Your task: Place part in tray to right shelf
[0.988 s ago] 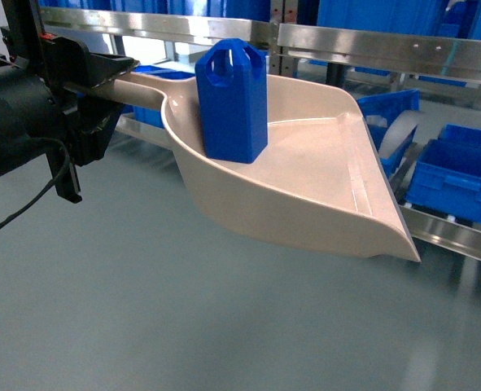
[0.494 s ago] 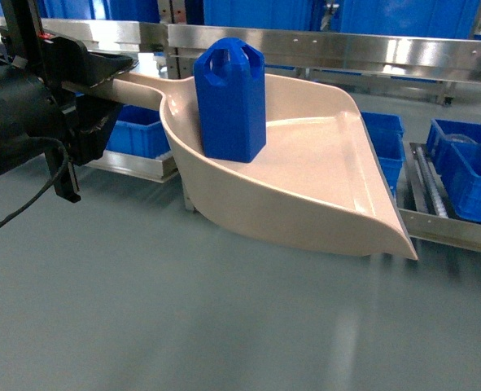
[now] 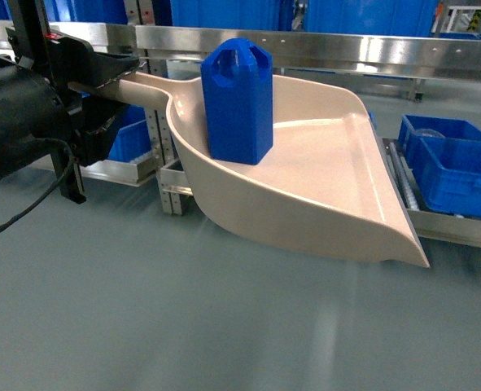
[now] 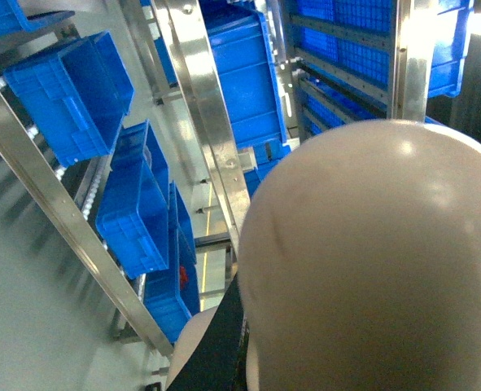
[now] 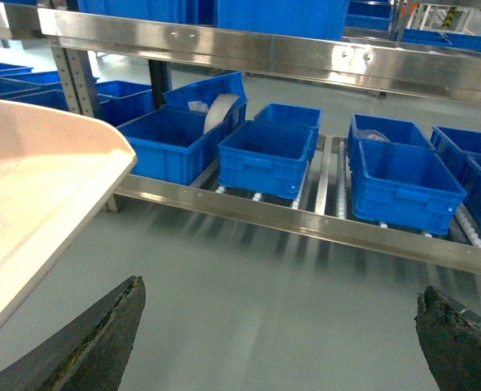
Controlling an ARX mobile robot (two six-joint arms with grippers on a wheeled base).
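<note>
The blue part (image 3: 237, 102) stands upright at the back of the beige tray (image 3: 330, 187), which hangs above the grey floor. My left gripper (image 3: 102, 77) is shut on the tray's handle at the left. In the left wrist view the tray's rounded underside (image 4: 378, 261) fills the right half, beside a dark finger (image 4: 224, 342). The right shelf's steel rail (image 3: 346, 49) runs just behind the tray. My right gripper (image 5: 279, 293) is open over bare floor, with the tray's lip (image 5: 37, 171) to its left and the right shelf (image 5: 305, 220) ahead.
Blue crates (image 5: 264, 155) sit on the roller tracks of the low shelf level; one (image 3: 448, 167) lies right of the tray's lip. A steel upright (image 3: 150, 138) stands behind the handle. Grey floor spreads in front.
The shelf and crates have slid leftwards behind the tray as the robot turns or moves. The tray, the part and the left gripper keep their places in the head view.
</note>
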